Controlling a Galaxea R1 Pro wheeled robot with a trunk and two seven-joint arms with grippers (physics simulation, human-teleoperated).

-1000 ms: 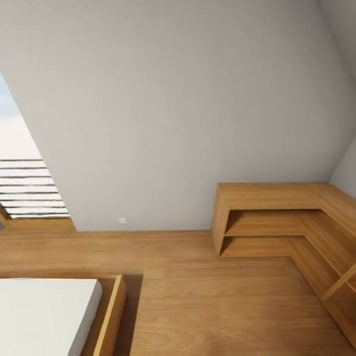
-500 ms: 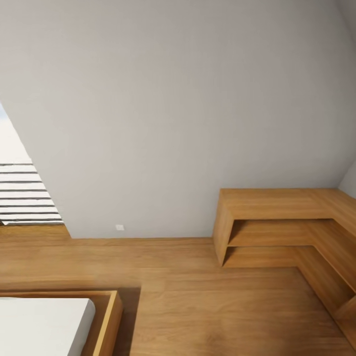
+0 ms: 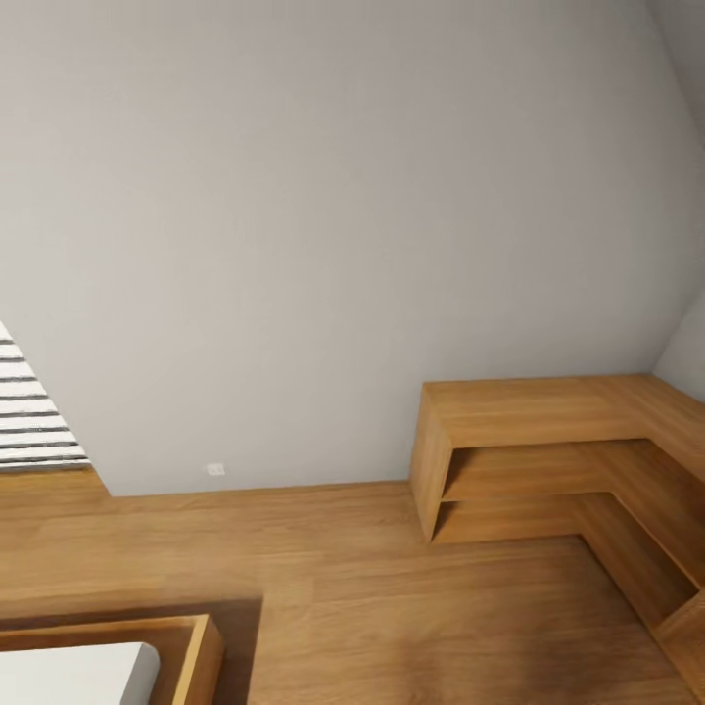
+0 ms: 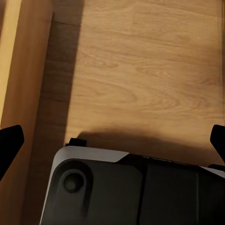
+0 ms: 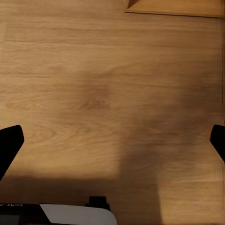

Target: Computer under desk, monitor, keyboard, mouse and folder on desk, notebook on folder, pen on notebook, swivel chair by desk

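The left claw [image 4: 112, 140] hangs over the wooden floor [image 4: 150, 70] with its two black fingertips [image 4: 9, 143] spread wide, one at each edge of its wrist view, and nothing sits between them. Below the left claw is a part of the robot's own grey and black base [image 4: 126, 187], and along one side runs a lighter wooden edge [image 4: 23, 56], which I cannot identify for sure. The right claw [image 5: 112, 140] is spread just as wide above bare floor boards [image 5: 112, 70], holding and touching nothing; a corner of wooden furniture [image 5: 173, 7] shows at the far edge of that view.

From the head view, this is the bedroom: a grey sloped wall [image 3: 343, 215], a low wooden corner shelf [image 3: 548, 460] at the right, the wooden bed frame [image 3: 201, 656] with its white mattress [image 3: 69, 676] at the lower left, and a striped window [image 3: 29, 421] at the left edge. A small white socket [image 3: 215, 469] sits low on the wall.
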